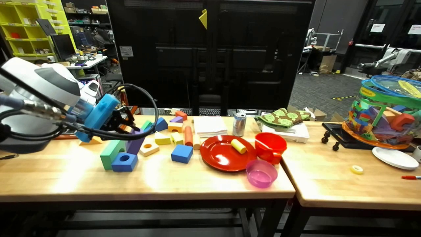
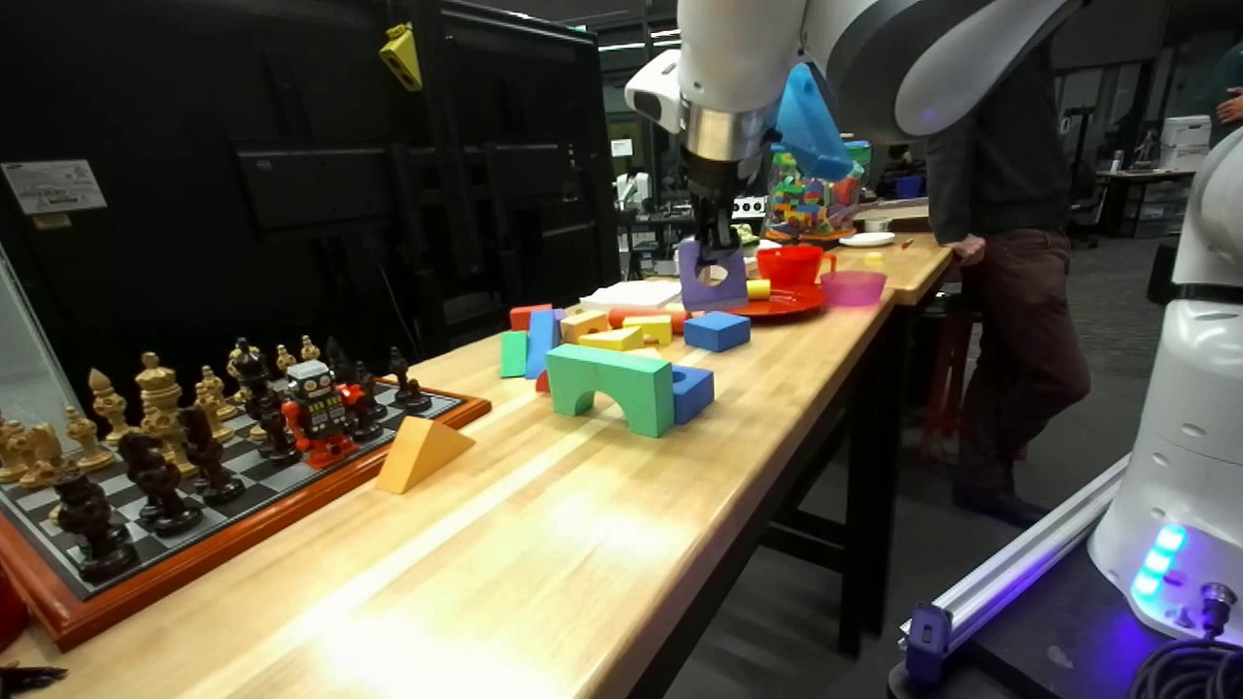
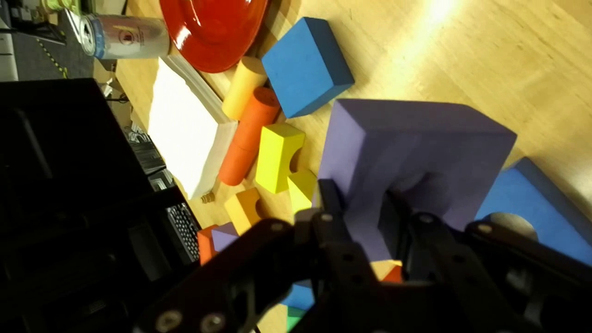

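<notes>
A purple arch block (image 3: 430, 122) is pinched in my gripper (image 3: 360, 199), with one finger on its outer side and the other inside its curved cutout. In an exterior view the purple block (image 2: 691, 289) hangs from the gripper, seemingly above the tabletop. Its lower end is partly hidden in another exterior view, behind a green arch block (image 1: 110, 154) and a blue block with a round hole (image 1: 125, 162). Near it lie a plain blue block (image 3: 300, 69), a yellow arch block (image 3: 275, 159) and a tan block with a hole (image 1: 149, 149).
To one side are a red plate (image 1: 213, 161) bearing a yellow cylinder (image 1: 238, 146), a red cup (image 1: 268, 144), a pink bowl (image 1: 261, 174) and a can (image 1: 239, 124). A chessboard (image 2: 359, 461) with pieces and an orange wedge (image 2: 419, 454) are on the table. A person (image 2: 1005, 243) stands behind.
</notes>
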Robot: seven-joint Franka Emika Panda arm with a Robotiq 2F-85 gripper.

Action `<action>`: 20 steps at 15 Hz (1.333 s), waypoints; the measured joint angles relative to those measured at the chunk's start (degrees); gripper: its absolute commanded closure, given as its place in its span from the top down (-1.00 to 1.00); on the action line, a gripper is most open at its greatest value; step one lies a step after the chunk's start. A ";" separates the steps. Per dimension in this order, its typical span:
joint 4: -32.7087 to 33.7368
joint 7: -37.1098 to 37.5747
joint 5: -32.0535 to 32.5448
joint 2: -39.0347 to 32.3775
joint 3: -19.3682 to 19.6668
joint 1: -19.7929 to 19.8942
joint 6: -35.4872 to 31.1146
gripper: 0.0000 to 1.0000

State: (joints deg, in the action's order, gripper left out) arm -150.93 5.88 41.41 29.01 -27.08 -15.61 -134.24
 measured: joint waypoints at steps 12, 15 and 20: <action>5.27 31.61 9.80 -7.67 -11.17 0.79 11.39 -0.87; 9.56 36.91 13.50 -13.38 -13.61 0.79 18.01 -0.87; 16.45 41.50 18.41 -23.43 -14.49 -1.06 27.12 -0.87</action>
State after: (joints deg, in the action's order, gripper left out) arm -134.48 47.38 59.82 5.58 -41.57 -16.67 -107.13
